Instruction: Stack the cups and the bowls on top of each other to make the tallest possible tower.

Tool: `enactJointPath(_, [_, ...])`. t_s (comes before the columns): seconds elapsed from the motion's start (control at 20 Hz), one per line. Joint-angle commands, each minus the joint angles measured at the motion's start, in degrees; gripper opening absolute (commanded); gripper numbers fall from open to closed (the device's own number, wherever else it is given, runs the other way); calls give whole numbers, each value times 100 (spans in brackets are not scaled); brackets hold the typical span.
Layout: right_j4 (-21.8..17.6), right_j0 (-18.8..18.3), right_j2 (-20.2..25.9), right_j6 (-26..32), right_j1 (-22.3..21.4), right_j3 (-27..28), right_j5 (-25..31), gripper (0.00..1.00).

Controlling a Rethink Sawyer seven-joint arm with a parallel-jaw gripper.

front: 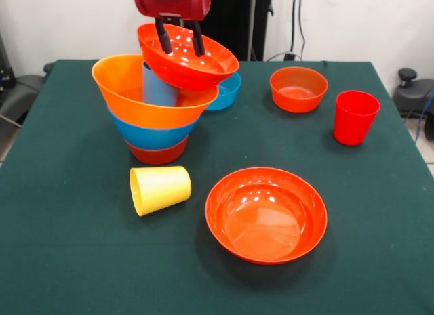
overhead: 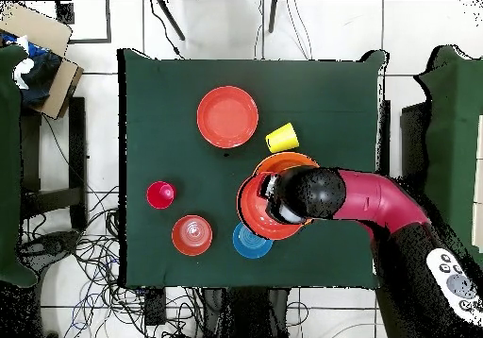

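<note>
My gripper [front: 180,40] hangs at the top, open, with both fingers down inside a wide red-orange bowl [front: 203,68]. That bowl lies tilted on the tower, leaning on the rim of the huge orange bowl [front: 135,98] and on the light blue cup [front: 157,90] standing in it. The orange bowl is nested in the large blue bowl [front: 152,135], which sits in a small red-orange bowl [front: 157,154]. The yellow cup [front: 161,188] lies on its side in front of the tower. The red cup [front: 354,116] stands upright at the right. In the overhead view the arm [overhead: 377,197] covers the gripper.
A second wide red-orange bowl [front: 266,213] sits at the front. A small red-orange bowl [front: 298,89] and a small blue bowl [front: 229,93] sit at the back, the blue one just behind the tower. The green table [front: 68,261] ends close behind them.
</note>
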State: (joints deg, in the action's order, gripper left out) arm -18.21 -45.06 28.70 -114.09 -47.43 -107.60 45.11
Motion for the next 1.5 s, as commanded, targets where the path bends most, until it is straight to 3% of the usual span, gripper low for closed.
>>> enactJointPath(0.05, [-441, -23, 232, 743, 294, -166, -254, 100])
enactJointPath(1.5, [-439, -327, 417, 895, 402, -232, -202, 100])
